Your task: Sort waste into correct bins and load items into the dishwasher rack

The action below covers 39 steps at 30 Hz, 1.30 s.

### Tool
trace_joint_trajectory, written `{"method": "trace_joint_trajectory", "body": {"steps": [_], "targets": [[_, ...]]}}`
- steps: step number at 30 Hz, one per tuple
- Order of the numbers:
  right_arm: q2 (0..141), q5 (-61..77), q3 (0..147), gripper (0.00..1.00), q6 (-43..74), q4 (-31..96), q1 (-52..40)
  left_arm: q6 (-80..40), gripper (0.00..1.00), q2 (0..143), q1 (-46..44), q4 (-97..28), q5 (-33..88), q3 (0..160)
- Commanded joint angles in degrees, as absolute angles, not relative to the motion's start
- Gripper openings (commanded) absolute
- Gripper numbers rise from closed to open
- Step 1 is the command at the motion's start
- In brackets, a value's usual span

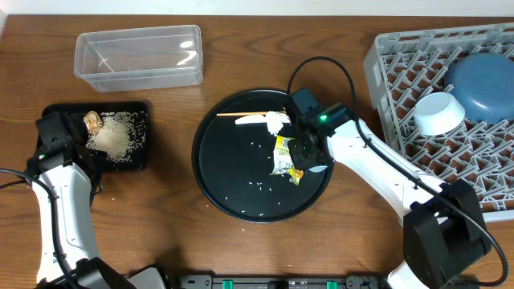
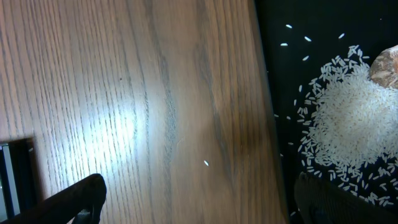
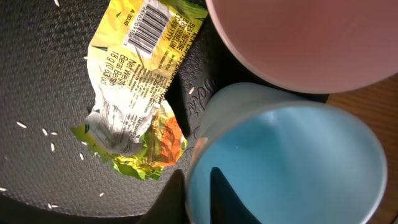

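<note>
The overhead is showing the whole layout. The clear plastic tub (image 1: 136, 56) is sitting at the far left. The shallow black tray (image 1: 136, 156) below it is holding the rice pile (image 1: 116, 138) and the brown food lump (image 1: 92, 122). The dishwasher rack (image 1: 401, 136) at the right is carrying the dark-blue bowl (image 1: 482, 84) and the white bowl (image 1: 439, 112).

On the round black tray (image 1: 233, 177) the crumpled tissue (image 1: 275, 120), a wooden stick (image 1: 241, 115) and the snack wrapper (image 1: 283, 156) are lying. The 2 cups are mostly being hidden there by the right gripper (image 1: 309, 148).

The right wrist view is showing them: the pink cup (image 3: 305, 37) and the light-blue cup (image 3: 286, 162) are standing side by side, just beside the wrapper. The light-blue cup's rim is being straddled by the fingers (image 3: 174, 202), 1 inside and 1 outside. Whether it is being pinched cannot be told.

The left wrist view is showing the left gripper (image 2: 205, 199) spread wide and released, with nothing held. It is being hung low over the table (image 2: 124, 93) at the black tray's edge, arm bent.
</note>
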State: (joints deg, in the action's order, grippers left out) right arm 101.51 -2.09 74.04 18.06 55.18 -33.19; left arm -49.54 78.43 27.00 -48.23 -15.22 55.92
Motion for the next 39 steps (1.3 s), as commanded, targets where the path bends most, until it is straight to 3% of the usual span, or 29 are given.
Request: {"method": "trace_joint_trajectory", "body": {"steps": [1, 4, 13, 21, 26, 39], "targets": [[101.9, -2.6, 75.1, 0.26, 18.4, 55.0, -33.8, -50.1, 0.98, 78.6, 27.3, -48.6, -16.1, 56.5], [101.9, -2.6, 75.1, 0.36, 18.4, 54.7, -33.7, -50.1, 0.98, 78.6, 27.3, -48.6, -16.1, 56.5], [101.9, -2.3, 82.4, 0.4, 18.3, 60.2, -33.4, -50.1, 0.98, 78.6, 27.3, -48.6, -16.1, 56.5], [101.9, 0.7, 94.3, 0.7, 16.9, 66.5, -32.7, -50.1, 0.98, 78.6, 27.3, -48.6, -16.1, 56.5], [101.9, 10.7, 95.1, 0.69, 10.1, 62.7, -34.1, -50.1, 0.98, 78.6, 27.3, -48.6, -16.1, 56.5], [107.0, 3.7, 93.4, 0.69, 13.9, 59.5, -39.4, -50.1, 0.98, 78.6, 27.3, -48.6, -16.1, 56.5]]}}
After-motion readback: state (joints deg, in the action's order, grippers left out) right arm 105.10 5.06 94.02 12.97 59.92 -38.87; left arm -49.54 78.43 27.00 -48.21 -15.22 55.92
